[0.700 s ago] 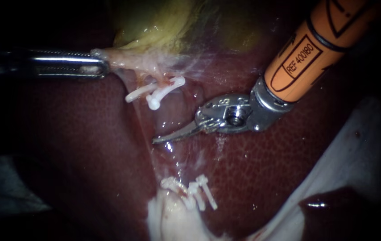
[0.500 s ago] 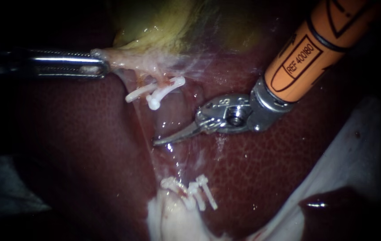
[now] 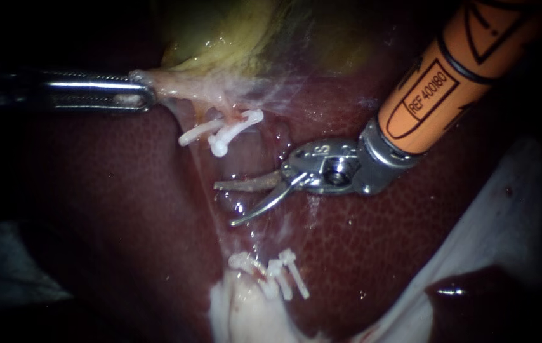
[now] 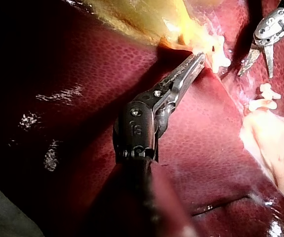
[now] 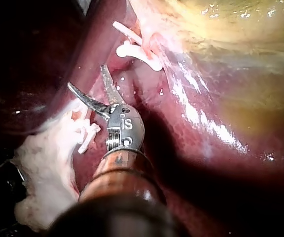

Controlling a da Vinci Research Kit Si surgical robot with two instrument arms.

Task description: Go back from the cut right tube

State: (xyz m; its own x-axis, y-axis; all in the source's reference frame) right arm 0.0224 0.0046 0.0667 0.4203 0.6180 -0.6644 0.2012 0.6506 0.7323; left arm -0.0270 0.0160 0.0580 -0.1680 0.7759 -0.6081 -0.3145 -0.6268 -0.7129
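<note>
My right instrument [image 3: 224, 204] comes in from the upper right on an orange shaft, and its two curved blades stand open over the wet strip of tissue between two groups of white clips. The upper clips [image 3: 220, 133] sit just below the gallbladder [image 3: 220, 32]; the lower clips [image 3: 271, 273] lie near pale tissue. The right wrist view shows the blades [image 5: 86, 76] spread, holding nothing. My left instrument [image 3: 144, 95] is shut on pale tissue [image 3: 172, 86] at the gallbladder's lower end, as the left wrist view [image 4: 197, 60] also shows.
Dark red liver [image 3: 93, 209] fills the field around both instruments. Smooth pale tissue lies at the lower right, and a lump of pale tissue [image 3: 245, 314] sits below the lower clips.
The right instrument's blades have opened, having lain together in the earlier frames. Its tip has dropped slightly. The left instrument and the clips have not moved.
</note>
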